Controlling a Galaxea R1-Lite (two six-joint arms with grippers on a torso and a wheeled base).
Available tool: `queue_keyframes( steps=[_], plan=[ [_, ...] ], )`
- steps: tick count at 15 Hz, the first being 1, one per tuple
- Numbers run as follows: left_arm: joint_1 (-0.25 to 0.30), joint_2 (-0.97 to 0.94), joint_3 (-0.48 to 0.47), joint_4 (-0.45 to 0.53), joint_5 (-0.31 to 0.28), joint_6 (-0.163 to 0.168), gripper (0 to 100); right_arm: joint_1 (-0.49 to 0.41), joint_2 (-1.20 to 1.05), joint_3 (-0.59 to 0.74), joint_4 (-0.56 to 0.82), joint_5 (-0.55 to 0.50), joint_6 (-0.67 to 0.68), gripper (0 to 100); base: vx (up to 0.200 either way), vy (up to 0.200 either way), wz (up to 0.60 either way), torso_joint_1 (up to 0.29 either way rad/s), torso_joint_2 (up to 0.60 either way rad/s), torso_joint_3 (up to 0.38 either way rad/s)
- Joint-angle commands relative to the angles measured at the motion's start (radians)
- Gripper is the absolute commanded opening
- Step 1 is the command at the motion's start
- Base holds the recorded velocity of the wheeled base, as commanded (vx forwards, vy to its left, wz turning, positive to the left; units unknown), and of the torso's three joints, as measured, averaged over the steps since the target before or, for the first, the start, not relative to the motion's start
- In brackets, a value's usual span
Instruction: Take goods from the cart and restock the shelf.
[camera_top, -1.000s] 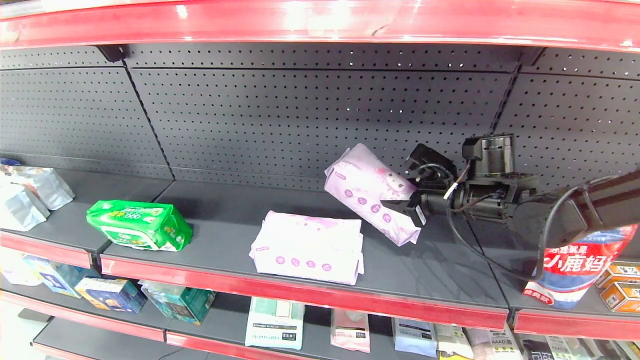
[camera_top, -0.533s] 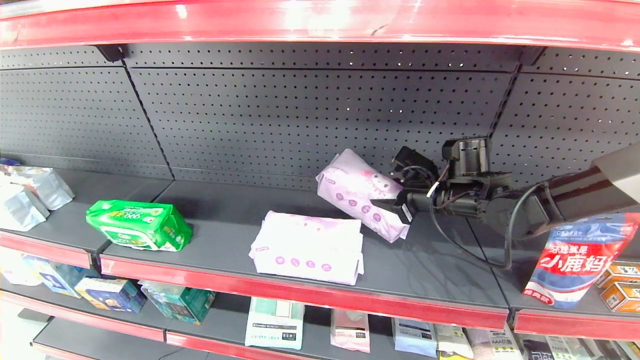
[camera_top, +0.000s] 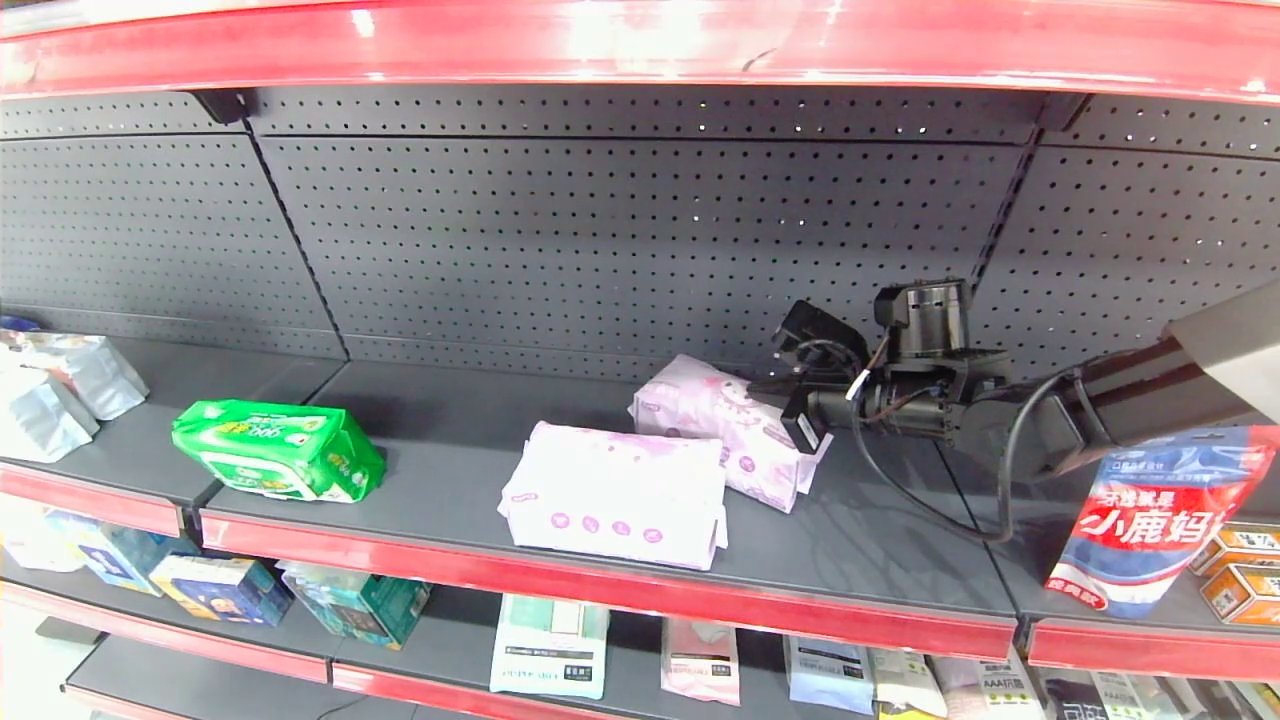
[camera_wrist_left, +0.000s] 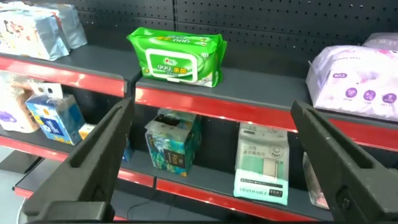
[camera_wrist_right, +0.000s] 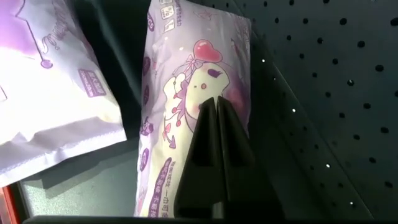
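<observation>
Under the right gripper (camera_top: 800, 430), pinched shut on nothing, lies the pink pack (camera_top: 712, 412), already on the shelf (camera_top: 880, 545): there is nothing to release.

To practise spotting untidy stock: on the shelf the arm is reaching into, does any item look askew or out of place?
The rear pink pack, under the right pincer, lies diagonally on the shelf, one end behind the squarely set front pink pack. Nothing looks spilled or torn.

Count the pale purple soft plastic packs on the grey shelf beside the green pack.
2. One pale purple soft pack lies flat near the front edge of the grey shelf; the second pack lies behind it, nearer the pegboard, under the right gripper.
</observation>
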Motion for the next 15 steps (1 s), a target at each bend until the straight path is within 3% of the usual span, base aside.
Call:
queue_keyframes(
  steps=[1,3,5,6,7,9,12,15],
  plan=[
    [0.001,0.000,0.001,0.001,-0.012,0.001,100,0.000,-0.003,0.000,0.000,0.000,0.000,0,0.000,0.000,0.00,0.000,0.00,0.000],
    [0.000,0.000,0.001,0.001,-0.013,0.001,100,-0.002,-0.006,-0.003,-0.001,-0.001,0.000,0,0.000,0.000,0.00,0.000,0.00,0.000],
    [0.000,0.000,0.009,0.007,-0.056,0.012,100,0.001,-0.029,-0.005,-0.001,-0.004,0.012,0,0.000,0.000,0.00,0.000,0.00,0.000],
    [0.000,0.000,0.013,0.012,-0.133,0.056,100,0.001,-0.043,0.009,-0.001,-0.012,0.015,0,0.000,0.000,0.00,0.000,0.00,0.000],
    [0.000,0.000,0.013,0.012,-0.136,0.058,100,0.001,-0.043,0.012,-0.003,-0.012,0.018,0,0.000,0.000,0.00,0.000,0.00,0.000],
    [0.000,0.000,0.013,0.013,-0.127,0.030,100,0.000,-0.054,0.018,-0.006,-0.080,0.079,0,0.000,0.000,0.00,0.000,0.00,0.000],
    [0.000,0.000,0.013,0.012,-0.127,0.030,100,0.018,-0.083,0.024,-0.006,-0.152,0.184,0,0.000,0.000,0.00,0.000,0.00,0.000],
    [0.000,0.000,0.013,0.012,-0.127,0.031,100,0.024,-0.123,0.081,-0.007,-0.210,0.204,0,0.000,0.000,0.00,0.000,0.00,0.000]
  ],
)
